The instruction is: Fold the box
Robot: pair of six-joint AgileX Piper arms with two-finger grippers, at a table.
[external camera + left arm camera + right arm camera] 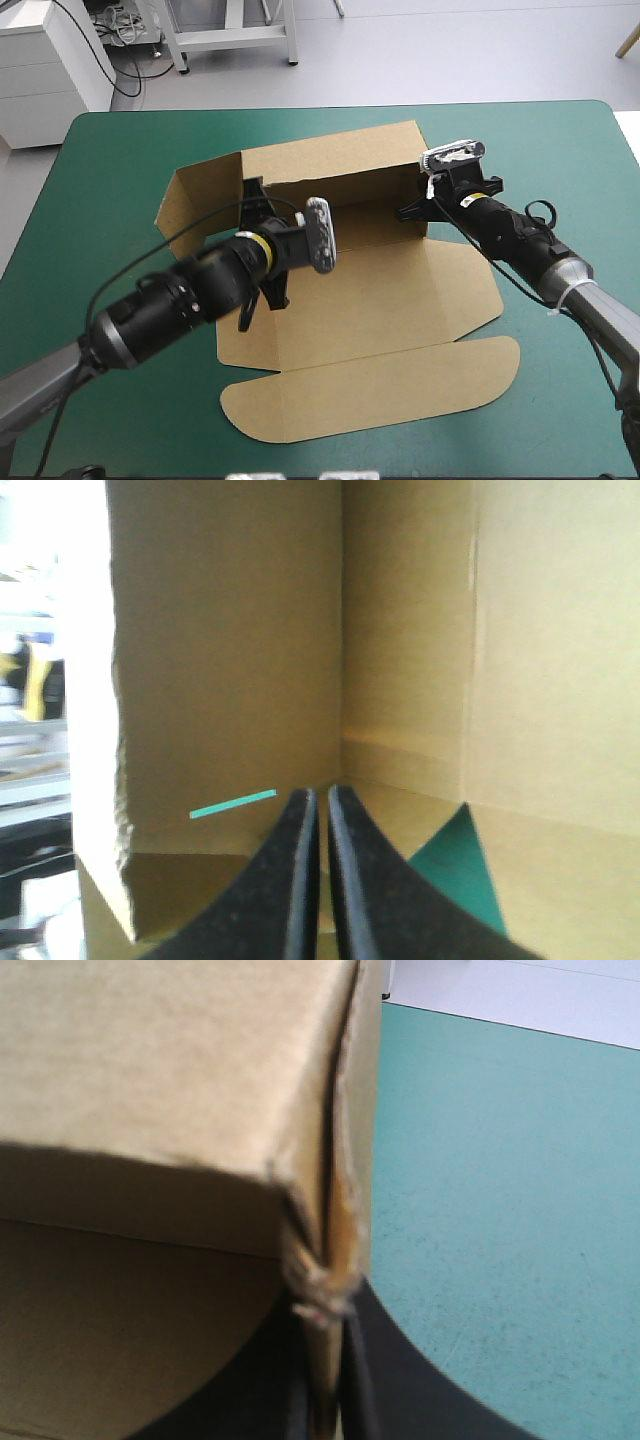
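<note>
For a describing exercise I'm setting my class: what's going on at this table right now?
Two robot arms are folding a brown box. Its rear and side walls stand up, while the front flaps lie flat on the table. The right tool is shut on the box's right wall. The left tool, nearly shut, points into the left rear corner inside the box.

We figured this was a robotics lab rather than anyone's home. The left arm (170, 310) and right arm (530, 240) reached over a table (560, 400) with a teal-green cover, and beyond it we saw a bare pale floor (450, 50), a white drawer cabinet (40, 75), loose cables (125, 35) and metal stand legs (230, 35).
</note>
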